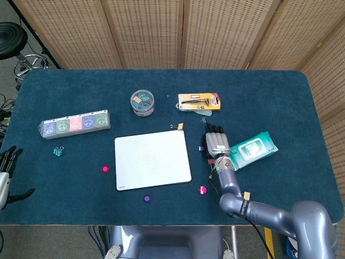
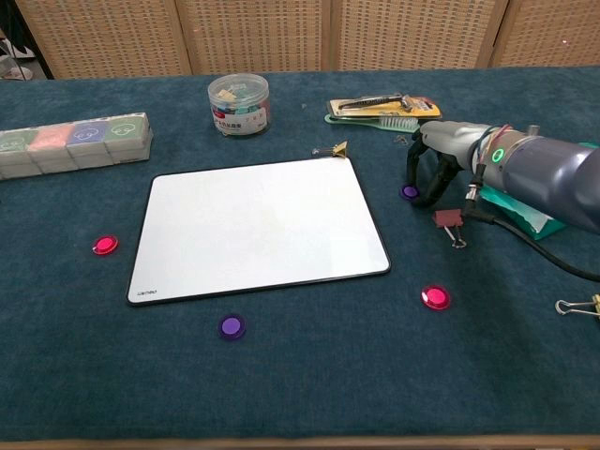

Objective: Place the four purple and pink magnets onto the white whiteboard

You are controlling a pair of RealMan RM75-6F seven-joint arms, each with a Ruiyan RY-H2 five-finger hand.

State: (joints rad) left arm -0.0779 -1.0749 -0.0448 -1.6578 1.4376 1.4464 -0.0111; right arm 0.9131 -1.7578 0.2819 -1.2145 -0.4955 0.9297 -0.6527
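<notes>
Whiteboard (image 2: 258,230) lies flat mid-counter (image 2: 309,384), no magnets on it. R hand (image 2: 433,169) at its 3 o'clock, fingers curled down around a purple magnet (image 2: 410,191); can't tell if it's pinched. Pink magnet (image 2: 435,297) at board's 4 o'clock, purple magnet (image 2: 231,326) at 6, pink magnet (image 2: 105,245) at 9. L hand (image 1: 6,167) at counter's far left edge, fingers spread, holding nothing.

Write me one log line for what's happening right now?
right hand: over purple magnet, closing to grip | left hand: idle at table edge | whiteboard: bare | magnets on board: none
</notes>
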